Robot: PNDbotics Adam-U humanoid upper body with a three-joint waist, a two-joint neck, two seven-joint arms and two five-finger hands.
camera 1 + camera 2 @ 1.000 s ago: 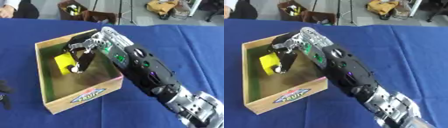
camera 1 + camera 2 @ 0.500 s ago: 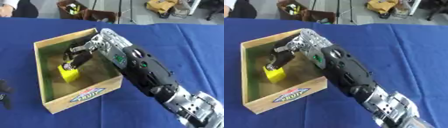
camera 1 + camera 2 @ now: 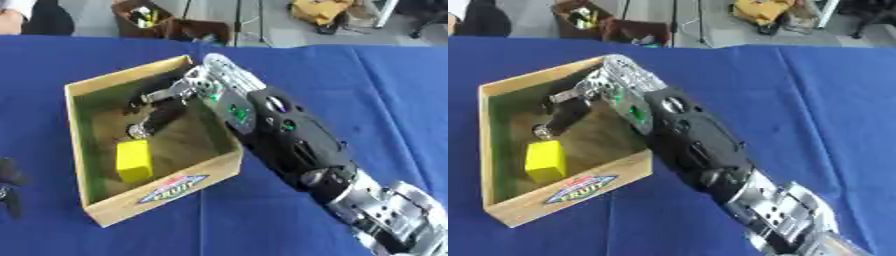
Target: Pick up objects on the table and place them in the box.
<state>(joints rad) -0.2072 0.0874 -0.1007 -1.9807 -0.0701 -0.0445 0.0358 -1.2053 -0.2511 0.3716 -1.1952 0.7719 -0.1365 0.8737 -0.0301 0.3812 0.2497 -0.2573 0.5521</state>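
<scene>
One yellow block (image 3: 133, 159) is seen lying inside the wooden box (image 3: 153, 197). Just above it the right hand (image 3: 164, 104) is held with fingers (image 3: 153, 120) relaxed and empty. Only a dark edge of the left hand (image 3: 9, 187) is shown, its fingers unreadable.

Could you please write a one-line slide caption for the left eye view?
Right hand open inside the wooden box, above the yellow block lying on its floor.

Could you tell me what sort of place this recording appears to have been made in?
Probably a lab or workshop set up for robot trials. A table under a blue cloth holds a wooden box with a yellow block inside, the robot's right hand reaches into it, and cluttered boxes stand on the floor behind.
</scene>
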